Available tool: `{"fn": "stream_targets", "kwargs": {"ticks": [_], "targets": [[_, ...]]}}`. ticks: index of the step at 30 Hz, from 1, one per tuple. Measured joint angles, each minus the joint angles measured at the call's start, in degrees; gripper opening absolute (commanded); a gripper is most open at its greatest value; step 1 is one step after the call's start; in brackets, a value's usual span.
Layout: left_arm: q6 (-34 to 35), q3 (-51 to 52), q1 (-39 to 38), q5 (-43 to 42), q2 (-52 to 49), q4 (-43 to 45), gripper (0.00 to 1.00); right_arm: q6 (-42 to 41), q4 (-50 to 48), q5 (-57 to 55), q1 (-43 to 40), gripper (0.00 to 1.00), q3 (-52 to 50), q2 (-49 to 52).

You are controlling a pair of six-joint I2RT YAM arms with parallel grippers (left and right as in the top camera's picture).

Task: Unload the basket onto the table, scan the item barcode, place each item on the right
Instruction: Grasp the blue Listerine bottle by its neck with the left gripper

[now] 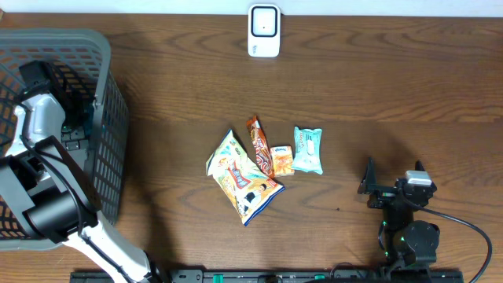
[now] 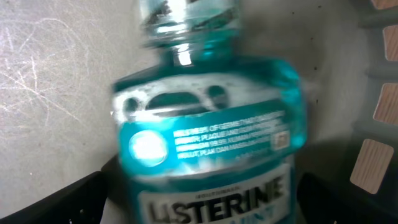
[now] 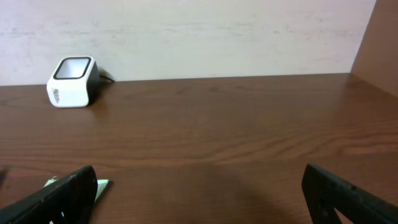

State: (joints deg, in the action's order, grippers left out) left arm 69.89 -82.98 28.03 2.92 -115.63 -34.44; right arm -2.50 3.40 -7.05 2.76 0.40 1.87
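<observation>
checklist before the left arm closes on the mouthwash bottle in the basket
1. Left gripper open: ok, its jaws stand wide on either side of the Listerine bottle.
2. Bottle centred between the fingers: ok, roughly, though the wrist view is blurred.
3. Barcode side known: cannot tell, only the front label shows.
4. Room to lift out of the basket: cannot tell, the arm hides the inside from overhead.
5. Scanner unobstructed: ok, the snack packets lie well short of it.
6. Right gripper out of the way: ok, open, holding nothing, at the near right.
</observation>
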Motion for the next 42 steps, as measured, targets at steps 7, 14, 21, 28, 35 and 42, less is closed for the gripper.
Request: {"fn": "stream_targets", "kwargs": {"ticks": [7,14,21,28,35,42], "targets": [[-2.0,-0.2,0.0,0.2,-0.5,-0.6,0.72,0.0,0.0,0.0,0.0,0.99,0.0,0.0],[-3.3,-0.7,0.0,0.2,-0.5,-5.7,0.7,0.0,0.0,0.0,0.0,0.99,0.0,0.0],[-3.8,-0.9,0.5,-0.1,-0.5,-14.7,0.7,0.0,0.0,0.0,0.0,0.99,0.0,0.0],[-4.0,-1.1,3.9,-1.7,-0.5,-21.2,0.98,0.0,0.0,0.0,0.0,0.99,0.0,0.0],[-4.2,-1.1,5.9,-2.4,-0.5,-21.0,0.98,0.0,0.0,0.0,0.0,0.99,0.0,0.0],[-4.1,-0.8,5.2,-1.7,-0.4,-20.8,0.98,0.0,0.0,0.0,0.0,0.99,0.0,0.0]]}}
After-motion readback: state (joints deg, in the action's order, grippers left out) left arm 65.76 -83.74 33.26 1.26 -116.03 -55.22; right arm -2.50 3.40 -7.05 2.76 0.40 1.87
